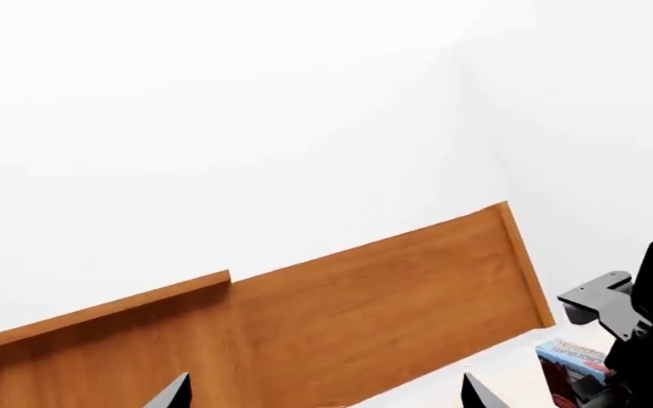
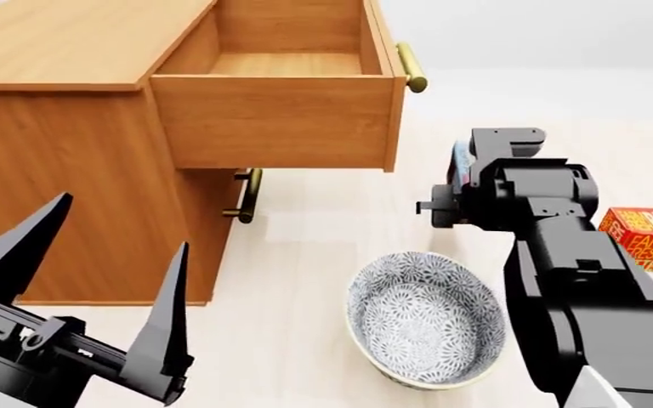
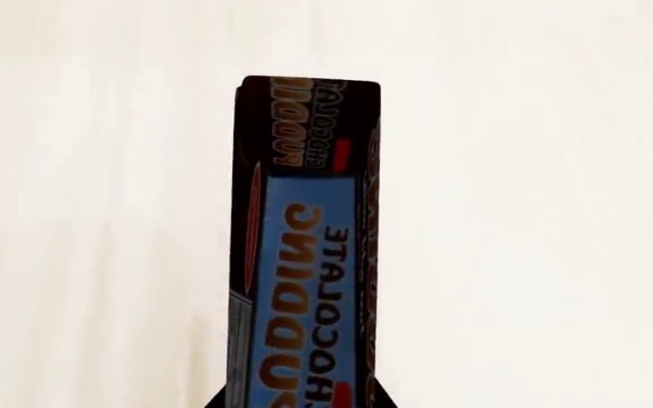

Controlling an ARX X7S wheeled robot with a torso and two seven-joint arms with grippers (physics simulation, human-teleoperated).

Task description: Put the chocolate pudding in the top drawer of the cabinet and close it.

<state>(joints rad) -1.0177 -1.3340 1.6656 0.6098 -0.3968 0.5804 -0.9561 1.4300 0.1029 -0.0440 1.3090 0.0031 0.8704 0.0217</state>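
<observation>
Cabinet [image 2: 65,161]: light wood, largest item in view, standing at left of the head view. Top drawer [image 2: 281,110]: pulled well out, interior bare wood, brass bar handle at its front edge; lower drawer handle [image 2: 249,195] visible beneath, that drawer shut.

Right arm: black, raised at right of the head view, wrist level with the underside of the open drawer and just beyond its front. Right gripper [image 2: 459,189]: clamped on the chocolate pudding [image 3: 303,255], per the right wrist view, where the carton runs straight out from between the jaws, blue face showing, lettering legible. In the head view only a sliver of the carton shows, behind the wrist housing. Carton held clear of the floor, beside the drawer front, not yet over the cavity.

Left gripper [image 2: 99,289]: released, fingers spread wide, low at near left, well apart from the carton and the handle.

Patterned bowl [image 2: 423,327]: on the floor below the right arm. Butter box [image 2: 648,238]: at far right, untouched.

Step in hand, judged: carrying the carton to the drawer. Advisable: lift above the drawer's front panel before moving across, keep clear of the brass handle, lower into the cavity, then release. Risk: clipping the drawer front with the carton's long end.
</observation>
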